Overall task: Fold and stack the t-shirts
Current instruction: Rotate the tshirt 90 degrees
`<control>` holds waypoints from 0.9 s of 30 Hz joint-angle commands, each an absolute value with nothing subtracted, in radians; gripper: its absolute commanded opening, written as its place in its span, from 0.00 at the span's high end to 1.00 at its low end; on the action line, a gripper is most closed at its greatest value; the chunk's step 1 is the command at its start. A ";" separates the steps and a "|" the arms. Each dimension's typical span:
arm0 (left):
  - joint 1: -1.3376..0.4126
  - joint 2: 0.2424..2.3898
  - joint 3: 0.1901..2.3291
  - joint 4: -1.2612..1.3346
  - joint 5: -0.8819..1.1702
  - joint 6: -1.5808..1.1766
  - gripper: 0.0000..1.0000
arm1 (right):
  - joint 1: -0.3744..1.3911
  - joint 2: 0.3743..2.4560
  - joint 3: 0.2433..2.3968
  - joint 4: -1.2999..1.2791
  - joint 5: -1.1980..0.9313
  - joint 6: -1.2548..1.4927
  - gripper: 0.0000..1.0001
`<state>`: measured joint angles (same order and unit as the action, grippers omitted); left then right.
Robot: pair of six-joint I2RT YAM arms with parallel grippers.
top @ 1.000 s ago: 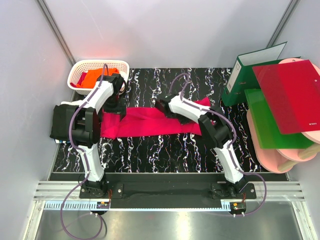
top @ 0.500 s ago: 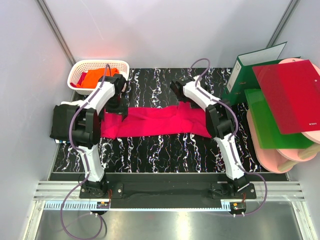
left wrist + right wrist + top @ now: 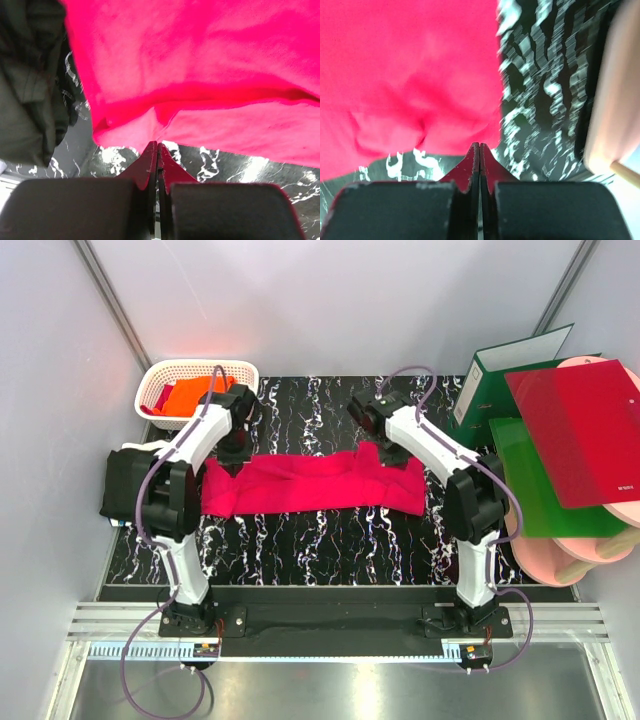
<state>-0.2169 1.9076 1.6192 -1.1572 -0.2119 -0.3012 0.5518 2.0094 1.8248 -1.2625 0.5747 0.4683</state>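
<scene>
The crimson-pink t-shirt [image 3: 310, 483] lies as a long folded band across the black marbled table [image 3: 320, 540]. My left gripper [image 3: 236, 458] is at the band's far left edge, and the left wrist view shows its jaws [image 3: 157, 145] shut and empty above the cloth's hem [image 3: 130, 131]. My right gripper [image 3: 378, 445] is at the far right edge, shut and empty above the shirt. A black t-shirt [image 3: 125, 485] lies folded at the table's left end [image 3: 30, 90]. An orange t-shirt [image 3: 190, 392] is in the basket.
A white lattice basket [image 3: 152, 375] stands at the back left. At the right stand a green binder [image 3: 495, 380], a red plastic folder [image 3: 580, 430], a green folder [image 3: 535, 490] and pink round pieces [image 3: 590, 550]. Grey walls close in the left side and the back.
The right gripper has swung from the shirt's middle to its far right edge, opened and shut there. The left gripper has shut empty above the far left edge. The shirt now lies wider.
</scene>
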 commanded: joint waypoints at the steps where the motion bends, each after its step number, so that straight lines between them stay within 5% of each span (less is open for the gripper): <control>1: -0.256 2.018 1.741 -1.144 -0.196 -0.275 1.00 | 0.554 2.036 1.724 -1.241 0.371 0.465 1.00; 10: -0.325 2.292 1.942 -1.290 -0.449 -0.262 1.00 | 0.552 2.193 1.732 -1.259 0.347 0.479 1.00; 16: -0.344 2.345 1.973 -1.391 -0.526 -0.310 1.00 | 0.548 2.356 1.957 -1.307 0.440 0.486 1.00; 27: -0.403 2.246 1.755 -1.436 -0.329 -0.360 1.00 | 0.505 2.654 2.474 -1.378 0.598 0.436 1.00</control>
